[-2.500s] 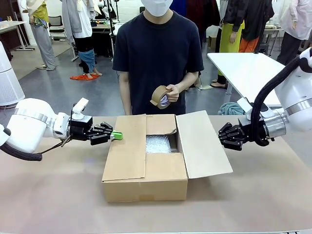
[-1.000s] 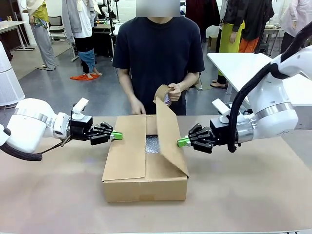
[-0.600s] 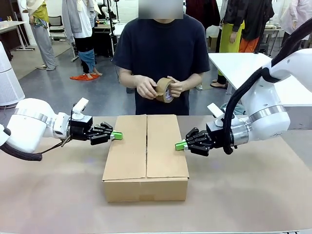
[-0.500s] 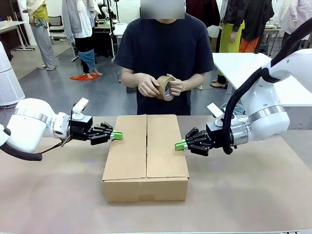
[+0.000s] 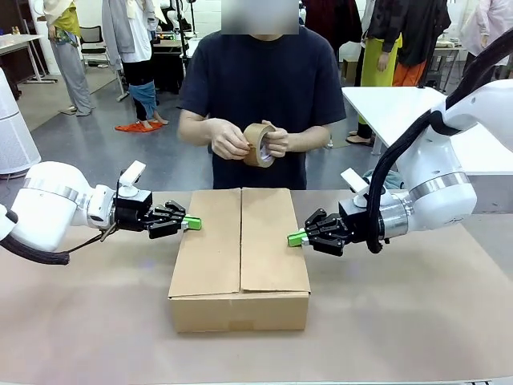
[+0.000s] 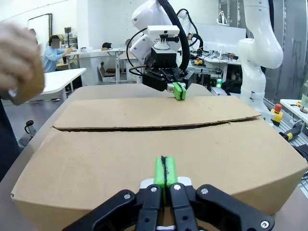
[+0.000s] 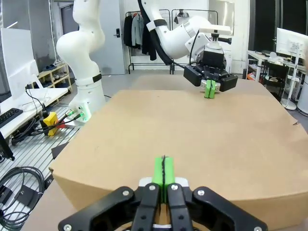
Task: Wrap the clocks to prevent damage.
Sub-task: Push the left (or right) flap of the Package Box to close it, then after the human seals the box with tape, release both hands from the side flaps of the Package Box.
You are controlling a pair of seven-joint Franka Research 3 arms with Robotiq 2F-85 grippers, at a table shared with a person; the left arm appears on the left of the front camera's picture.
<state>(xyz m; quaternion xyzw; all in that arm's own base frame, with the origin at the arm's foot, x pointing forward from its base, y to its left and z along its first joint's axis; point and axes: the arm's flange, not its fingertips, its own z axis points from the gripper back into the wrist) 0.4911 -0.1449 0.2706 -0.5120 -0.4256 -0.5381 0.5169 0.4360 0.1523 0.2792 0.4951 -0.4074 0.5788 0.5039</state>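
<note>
Cardboard box (image 5: 240,249) is sitting in the middle of the worktop (image 5: 417,321), with both top flaps lying flat and meeting along a centre seam. Left fingers (image 5: 191,224) are pressing together, green pads touching and pinching nothing, with their tips sitting at the box's left top edge. Right fingers (image 5: 297,238) are likewise pressing together on nothing, tips at the right flap's edge. At the far side, a person (image 5: 264,88) is holding a roll of brown tape (image 5: 258,145) at chest height.
</note>
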